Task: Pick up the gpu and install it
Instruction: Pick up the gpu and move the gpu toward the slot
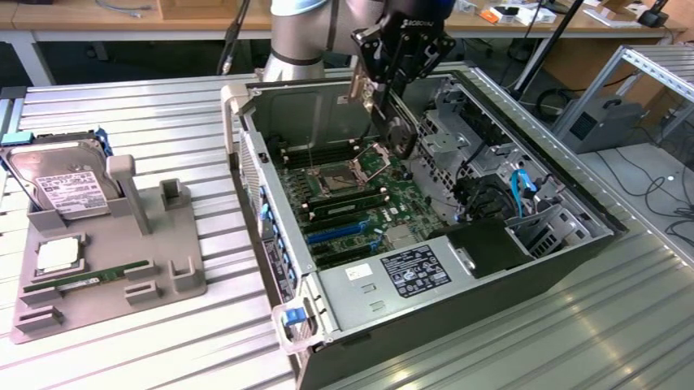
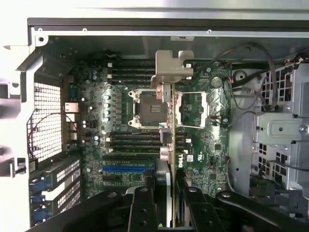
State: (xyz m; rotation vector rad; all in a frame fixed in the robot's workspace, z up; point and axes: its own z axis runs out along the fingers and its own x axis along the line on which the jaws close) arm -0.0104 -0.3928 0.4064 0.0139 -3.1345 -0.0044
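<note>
Hanging edge-on above the motherboard (image 1: 363, 203) in the computer case (image 1: 466, 325), the gpu (image 2: 171, 72) is clamped in the gripper (image 2: 167, 191): picked up, but not yet seated

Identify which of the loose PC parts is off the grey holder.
The gpu: the gripper holds it edge-on over the motherboard inside the case, while the hard drive, CPU and RAM stick sit on the holder.
</note>
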